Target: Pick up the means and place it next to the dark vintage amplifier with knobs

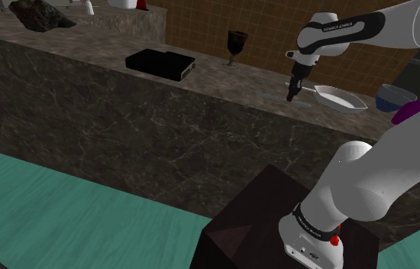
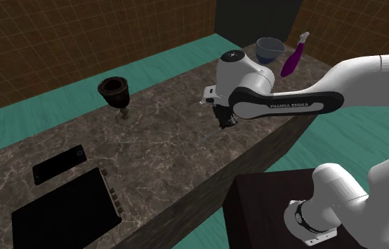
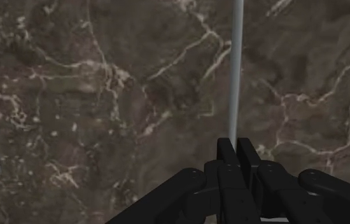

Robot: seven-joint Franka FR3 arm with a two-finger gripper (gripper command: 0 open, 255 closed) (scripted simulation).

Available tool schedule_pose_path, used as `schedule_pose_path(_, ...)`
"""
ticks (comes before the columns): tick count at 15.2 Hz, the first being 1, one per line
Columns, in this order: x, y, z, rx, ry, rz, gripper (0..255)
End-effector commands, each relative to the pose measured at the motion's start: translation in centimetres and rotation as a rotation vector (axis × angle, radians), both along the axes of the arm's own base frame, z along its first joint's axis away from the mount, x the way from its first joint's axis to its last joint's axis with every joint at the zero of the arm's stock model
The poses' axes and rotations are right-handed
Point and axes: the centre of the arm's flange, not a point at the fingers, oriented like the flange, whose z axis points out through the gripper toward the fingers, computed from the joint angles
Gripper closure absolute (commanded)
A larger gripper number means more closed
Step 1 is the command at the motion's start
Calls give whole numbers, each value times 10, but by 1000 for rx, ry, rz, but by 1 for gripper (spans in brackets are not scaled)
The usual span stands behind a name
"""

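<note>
A shallow white pan [image 1: 341, 98] with a white handle lies on the dark marble counter [image 1: 86, 99], toward the shoulder view's right. My black gripper [image 1: 291, 95] points down at a thin grey utensil beside the pan. In the wrist view the gripper [image 3: 237, 144] has its fingers [image 3: 225, 153] pressed together on the thin grey utensil [image 3: 236, 70], which runs straight away from them. The dark amplifier [image 1: 160, 63], a flat black box with small knobs along one side [image 2: 66, 212], sits further along the counter, well apart from the gripper [image 2: 223, 123].
A dark goblet [image 1: 236, 44] [image 2: 116, 92] stands between amplifier and pan. A flat black slab [image 2: 59, 164] lies beside the amplifier. A blue bowl [image 2: 269, 48] and a purple spray bottle [image 2: 292, 59] sit past the pan. Teal floor [image 1: 63, 206] lies below the counter.
</note>
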Motion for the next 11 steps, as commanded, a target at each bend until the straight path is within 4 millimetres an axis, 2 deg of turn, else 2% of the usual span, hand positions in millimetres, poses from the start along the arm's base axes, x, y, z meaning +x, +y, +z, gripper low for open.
schedule_pose_path(1, 0, 0, 5, 0, 0, 0, 255)
schedule_pose_path(11, 0, 0, 58, 0, 0, 0, 255)
